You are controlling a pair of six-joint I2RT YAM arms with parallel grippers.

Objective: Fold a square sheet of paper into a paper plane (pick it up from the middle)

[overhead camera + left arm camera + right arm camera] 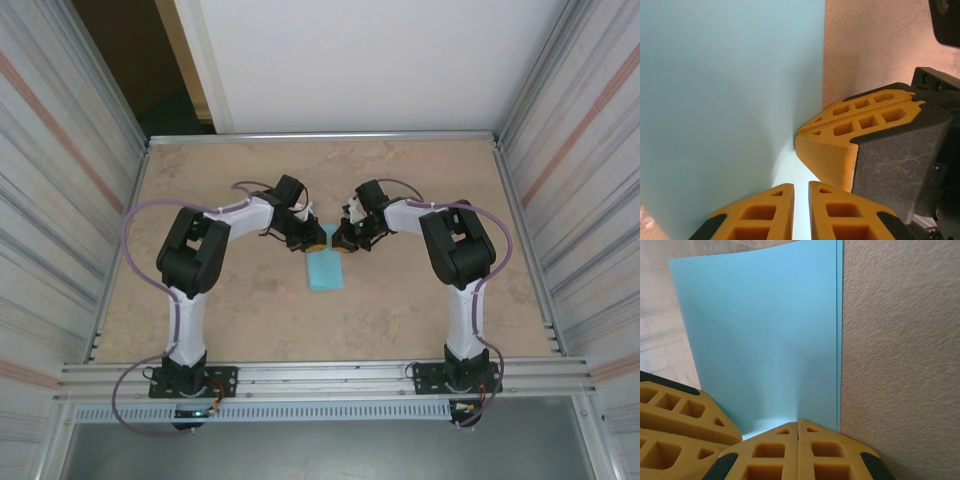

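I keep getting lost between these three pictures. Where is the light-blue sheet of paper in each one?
Top external: the light-blue sheet of paper lies near the centre of the table.
Left wrist: the sheet covers the left half of the picture.
Right wrist: the sheet spans the upper middle, with its straight edge on the right.
Shared landmark: the beige speckled tabletop bordering the paper's edge.

You're in a robotics lab cell: left arm [192, 262] and right arm [455, 250] bolted to an aluminium rail [330, 376], beige tabletop [400, 310], ribbed side panels [55, 200].
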